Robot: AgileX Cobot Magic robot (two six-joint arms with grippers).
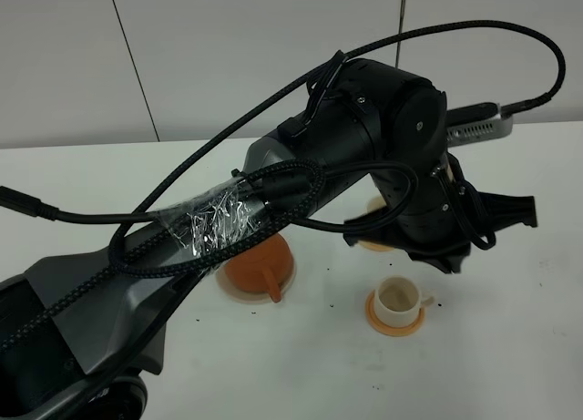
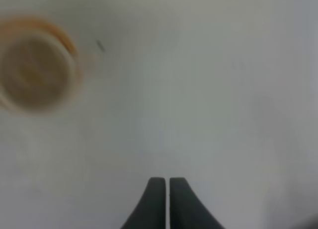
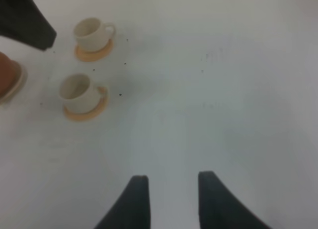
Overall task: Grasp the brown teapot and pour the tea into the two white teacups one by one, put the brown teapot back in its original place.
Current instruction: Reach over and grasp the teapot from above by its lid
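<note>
The brown teapot (image 1: 260, 263) sits on its round beige trivet (image 1: 239, 291), partly behind my left arm; its edge also shows in the right wrist view (image 3: 7, 74). One white teacup (image 1: 401, 297) stands on an orange coaster (image 1: 393, 320). The other teacup is partly hidden behind the arm in the high view. Both teacups (image 3: 92, 33) (image 3: 77, 92) show in the right wrist view. The tea is not visible. My left gripper (image 2: 166, 189) hangs over bare table, fingers almost touching and holding nothing, with a blurred teacup (image 2: 35, 72) off to one side. My right gripper (image 3: 169, 189) is open and empty, well away from the cups.
The white table (image 1: 510, 347) carries a few dark specks around the cups. My left arm and its cables (image 1: 273, 192) cross the middle of the high view. A grey arm part (image 1: 478, 124) shows at the back right.
</note>
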